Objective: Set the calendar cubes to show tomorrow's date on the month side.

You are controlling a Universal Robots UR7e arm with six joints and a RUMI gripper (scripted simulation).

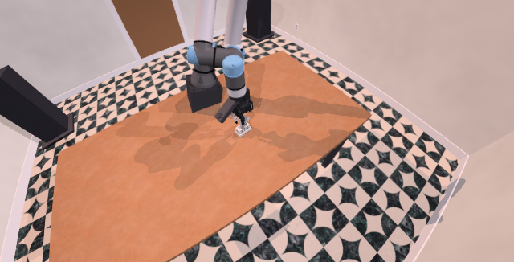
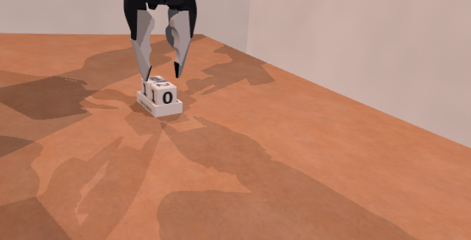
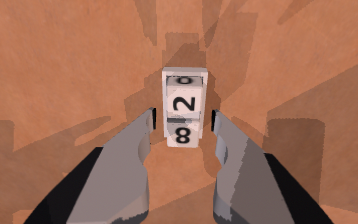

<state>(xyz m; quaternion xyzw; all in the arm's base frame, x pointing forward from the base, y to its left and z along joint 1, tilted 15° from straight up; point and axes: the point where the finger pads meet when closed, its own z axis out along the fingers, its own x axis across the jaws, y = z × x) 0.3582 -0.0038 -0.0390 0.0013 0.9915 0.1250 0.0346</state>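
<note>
Although both cubes sit in the white tray [image 1: 242, 134] [image 2: 168, 110] [image 3: 185, 70] on the worktop [image 1: 161, 198] [image 2: 349, 152] [image 3: 55, 60], the date change looks not yet made. The lettered long side seems to read 11, so I take 12 as the goal. The claw [image 1: 242, 123] [image 2: 162, 73] [image 3: 183, 110] is partly open and empty, its fingertips either side of the tray's width in the wrist view; I judge this the approach to a grasp. The end cube [image 2: 167, 95] [image 3: 184, 104], with 2 on top, probably needs lifting, rolling so the 2 faces the month side upright, and reseating flat. The neighbouring cube [image 3: 182, 136], 8 uppermost, should stay undisturbed; the claw should centre over the end cube before lowering.
</note>
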